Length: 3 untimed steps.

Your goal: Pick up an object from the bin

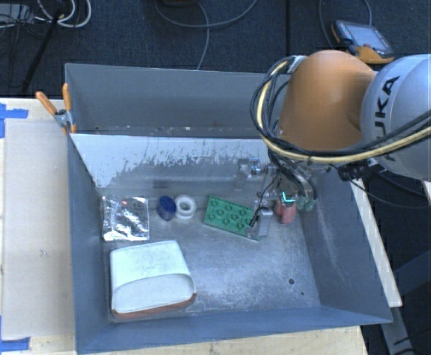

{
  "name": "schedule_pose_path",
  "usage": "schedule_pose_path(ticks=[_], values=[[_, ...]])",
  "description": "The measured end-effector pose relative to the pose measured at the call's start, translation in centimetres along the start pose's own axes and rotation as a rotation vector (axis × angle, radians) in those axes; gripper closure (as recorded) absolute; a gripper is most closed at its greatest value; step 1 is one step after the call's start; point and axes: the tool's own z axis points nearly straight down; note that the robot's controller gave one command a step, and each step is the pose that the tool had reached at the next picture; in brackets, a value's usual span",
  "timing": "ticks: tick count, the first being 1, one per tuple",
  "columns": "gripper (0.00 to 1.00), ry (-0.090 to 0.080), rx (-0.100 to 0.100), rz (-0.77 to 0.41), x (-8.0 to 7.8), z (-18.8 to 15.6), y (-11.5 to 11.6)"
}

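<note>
Grey bin (pixel 296 287), claw (pixel 262 224) beside green brick (pixel 228 215)

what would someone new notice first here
The arm's big orange cover looms upper right, its tool down at the right end of a flat green studded plastic plate mid-bin. A large white rectangular pad with a brown edge lies lower left, next to a crinkled silver foil packet.

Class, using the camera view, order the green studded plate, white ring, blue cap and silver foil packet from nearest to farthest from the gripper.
From the gripper:
1. Green studded plate, right beside it, mid-bin.
2. White ring, further left.
3. Blue cap, just left of the ring.
4. Silver foil packet, far left.
</note>
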Motion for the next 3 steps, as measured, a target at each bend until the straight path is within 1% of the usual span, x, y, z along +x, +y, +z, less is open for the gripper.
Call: schedule_pose_path(ticks=[1, 2, 3], values=[[0.0, -0.006, -0.001, 0.07, -1.2, 16.3, -3.3], [1.0, -0.015, -0.002, 0.071, -1.5, 15.6, -3.3], [1.0, -0.016, 0.001, -0.008, 0.6, -1.3, -4.3]])
